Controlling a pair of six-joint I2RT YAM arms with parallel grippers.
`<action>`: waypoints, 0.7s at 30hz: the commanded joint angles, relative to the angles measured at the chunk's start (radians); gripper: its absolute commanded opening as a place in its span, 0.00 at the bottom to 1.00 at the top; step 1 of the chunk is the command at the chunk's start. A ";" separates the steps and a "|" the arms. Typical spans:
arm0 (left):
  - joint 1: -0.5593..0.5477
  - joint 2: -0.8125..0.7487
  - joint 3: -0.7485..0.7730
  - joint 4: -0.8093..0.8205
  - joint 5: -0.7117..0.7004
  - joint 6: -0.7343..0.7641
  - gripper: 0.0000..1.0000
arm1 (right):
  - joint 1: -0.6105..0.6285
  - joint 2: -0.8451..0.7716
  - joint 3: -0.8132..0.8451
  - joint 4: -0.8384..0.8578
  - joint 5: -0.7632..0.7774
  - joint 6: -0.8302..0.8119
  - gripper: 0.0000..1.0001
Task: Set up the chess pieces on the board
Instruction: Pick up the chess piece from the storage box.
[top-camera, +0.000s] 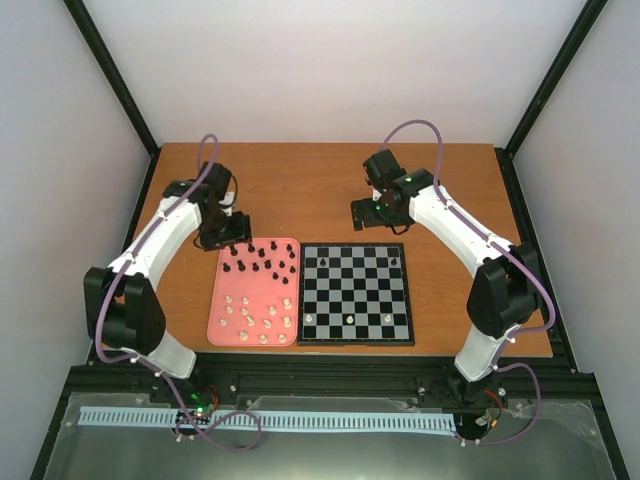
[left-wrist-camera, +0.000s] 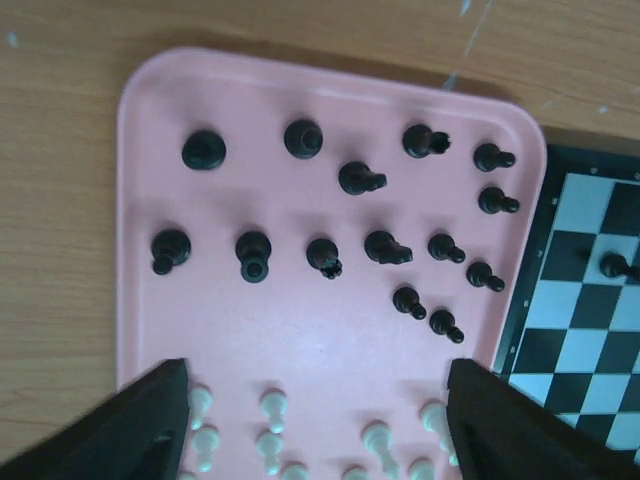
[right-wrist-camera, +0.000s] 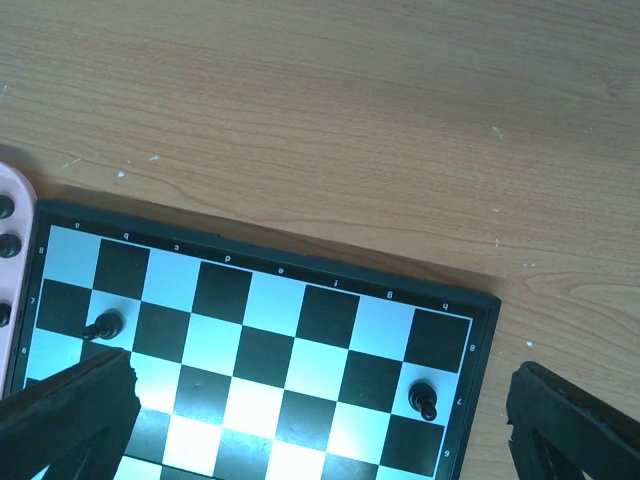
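**Black chess pieces (top-camera: 262, 257) mostly off the board (top-camera: 360, 290); both grippers empty**
Top: left gripper (top-camera: 228, 236) hovers over the pink tray (top-camera: 218, 290) left of the board, and right gripper (top-camera: 375, 218) waits beyond its far edge. Left wrist: fingers (left-wrist-camera: 150, 430) spread above the black pieces, apparently choosing one. Right wrist: fingers (right-wrist-camera: 70, 420) spread; two pieces stand on the board.

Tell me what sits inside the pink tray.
Black chess pieces fill the pink tray's far half, cream-white pieces its near half. In the left wrist view the tray's near corners are out of frame, with anything there unseen.
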 joint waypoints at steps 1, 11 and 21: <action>-0.040 0.036 -0.032 0.042 -0.055 -0.016 0.64 | 0.006 -0.029 0.019 -0.024 0.003 -0.037 1.00; -0.041 0.148 -0.052 0.105 -0.048 -0.112 0.35 | 0.005 -0.033 0.006 -0.055 -0.009 -0.071 0.99; -0.040 0.197 -0.033 0.094 -0.105 -0.136 0.38 | 0.004 -0.032 -0.010 -0.060 -0.034 -0.093 0.99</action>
